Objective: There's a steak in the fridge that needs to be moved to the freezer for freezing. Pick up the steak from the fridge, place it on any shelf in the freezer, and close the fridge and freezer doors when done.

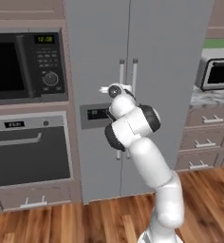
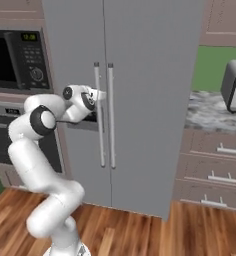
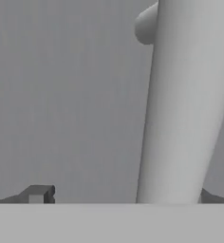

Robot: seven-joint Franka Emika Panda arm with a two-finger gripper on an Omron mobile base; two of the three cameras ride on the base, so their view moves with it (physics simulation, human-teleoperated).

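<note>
The two tall flat grey fridge and freezer doors (image 1: 147,38) carry vertical silver bar handles (image 2: 111,115); the narrower door has a dark dispenser panel (image 1: 92,115). The black wall oven (image 1: 31,152) sits under a black microwave (image 1: 23,64) (green clock digits). White arm (image 1: 147,161) with dark joints. Warm brown striped wooden plank floor (image 1: 85,220). Speckled grey-white marble countertop (image 2: 210,112).
</note>
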